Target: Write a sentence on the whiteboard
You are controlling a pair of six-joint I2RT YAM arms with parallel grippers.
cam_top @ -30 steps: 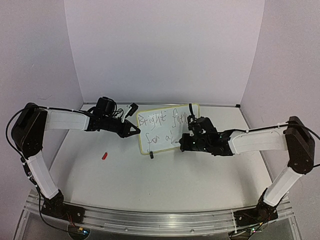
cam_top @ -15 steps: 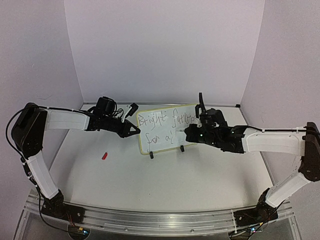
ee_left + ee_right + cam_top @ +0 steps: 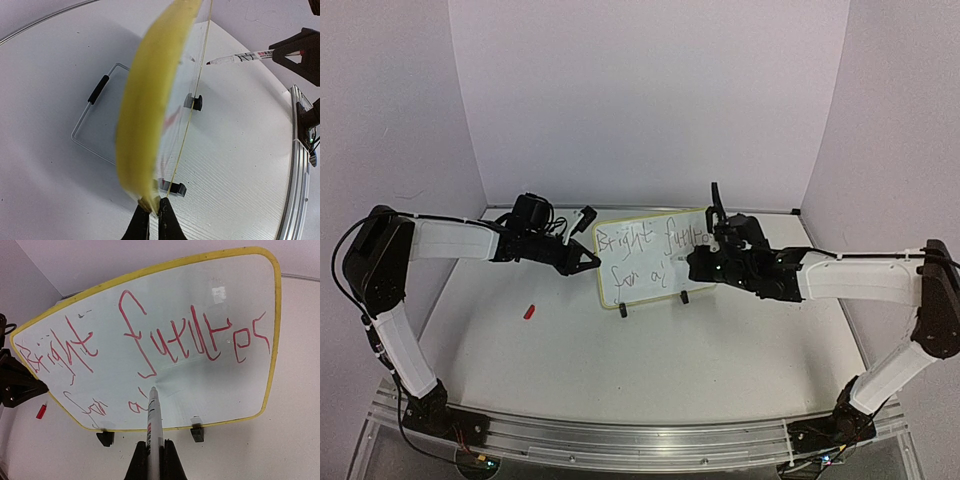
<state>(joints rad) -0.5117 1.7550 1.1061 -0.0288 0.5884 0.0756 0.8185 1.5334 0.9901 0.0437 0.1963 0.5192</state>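
The left gripper (image 3: 154,205) pinches the left edge of the whiteboard (image 3: 645,262) standing mid-table, while the right gripper (image 3: 153,447), clamped on a marker (image 3: 153,415), holds its tip by the lower line of the sentence (image 3: 165,340), where "all" seems unfinished and needs another light stroke rightward.

right jaws higher up the whiteboard (image 3: 650,258)

I'm looking into a lab test cell here: plain pale lilac panel walls (image 3: 650,100) boxing in a white tabletop (image 3: 650,370), with a ribbed aluminium mounting rail (image 3: 620,443) along the near edge.
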